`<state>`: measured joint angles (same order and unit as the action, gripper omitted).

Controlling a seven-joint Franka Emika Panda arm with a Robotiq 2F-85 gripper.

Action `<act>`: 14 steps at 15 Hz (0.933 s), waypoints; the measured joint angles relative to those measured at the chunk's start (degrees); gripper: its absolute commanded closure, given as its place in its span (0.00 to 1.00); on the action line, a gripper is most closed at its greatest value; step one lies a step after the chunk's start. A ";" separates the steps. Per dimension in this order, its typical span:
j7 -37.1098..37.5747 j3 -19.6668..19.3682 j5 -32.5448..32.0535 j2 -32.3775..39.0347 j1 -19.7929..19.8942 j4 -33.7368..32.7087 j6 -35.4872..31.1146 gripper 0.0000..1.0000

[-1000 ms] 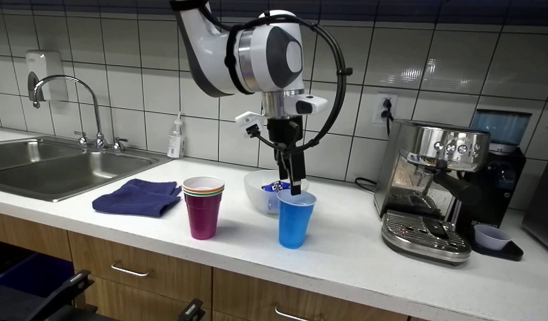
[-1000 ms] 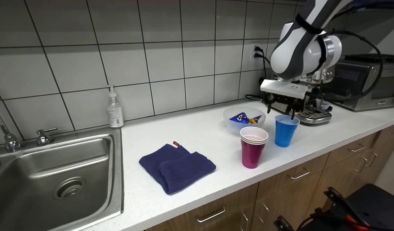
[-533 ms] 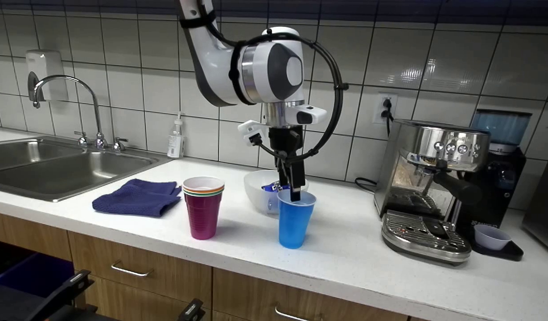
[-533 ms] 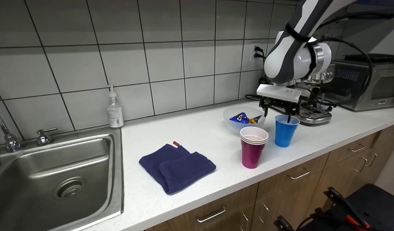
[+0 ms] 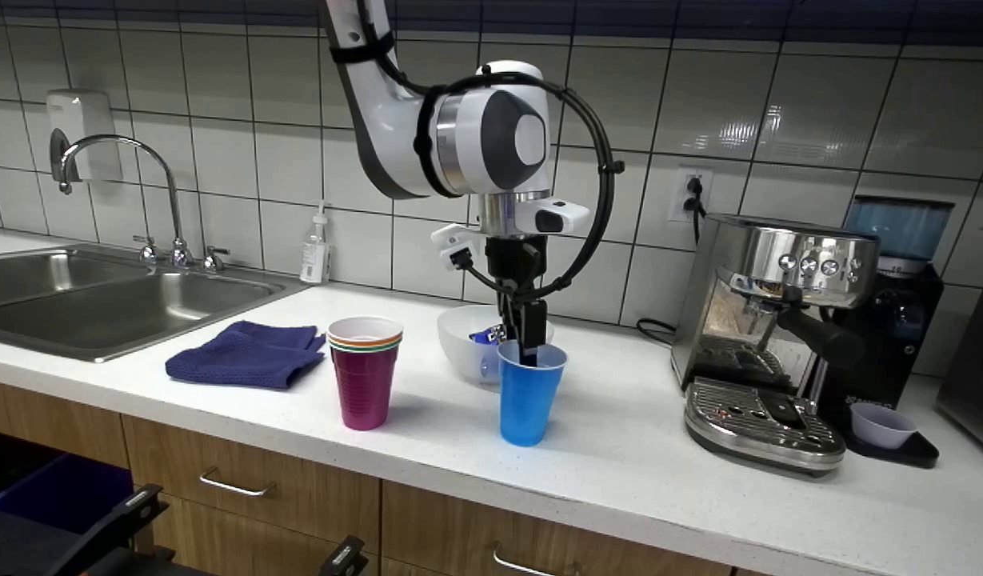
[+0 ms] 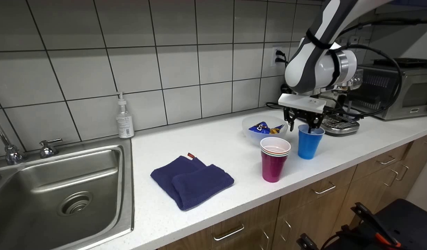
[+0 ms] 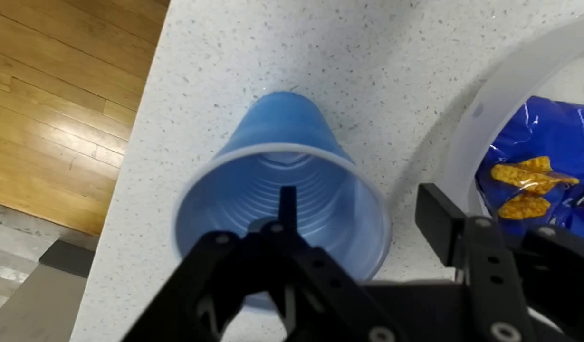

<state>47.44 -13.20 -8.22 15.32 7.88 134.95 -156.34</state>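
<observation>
A blue cup (image 5: 529,408) stands upright on the white counter and shows in both exterior views (image 6: 308,146). My gripper (image 7: 363,213) is open above it in the wrist view. One finger reaches down inside the cup; the other is outside, between the cup (image 7: 282,118) and a translucent bowl (image 7: 479,118). The gap between the fingers spans the cup's near wall, and neither finger clearly touches it. The bowl holds a blue chip bag (image 7: 534,180). In an exterior view the gripper (image 6: 301,128) is at the cup's rim. A stack of maroon cups (image 6: 274,165) stands close by.
A folded dark blue towel (image 5: 247,356) lies left of the cup stack (image 5: 365,392). A sink (image 6: 127,173) and a soap bottle (image 6: 125,121) are farther left. An espresso machine (image 5: 771,328) stands to the right. The counter's front edge runs close to the cups.
My gripper has come down, and one finger has gone lower into the blue cup. The fingers stand closer together than before. The cups, bowl and towel have not moved.
</observation>
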 measured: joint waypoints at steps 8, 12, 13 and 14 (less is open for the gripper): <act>-0.45 -0.95 0.11 0.02 -0.60 -0.10 0.00 1.00; -0.58 -1.36 0.12 -0.11 -0.63 -0.13 0.00 0.99; -0.60 -1.48 0.12 -0.18 -0.69 -0.13 0.00 0.99; -0.64 -1.58 0.12 -0.26 -0.75 -0.13 0.00 0.99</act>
<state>46.80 -14.78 -8.11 15.06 7.13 134.82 -156.34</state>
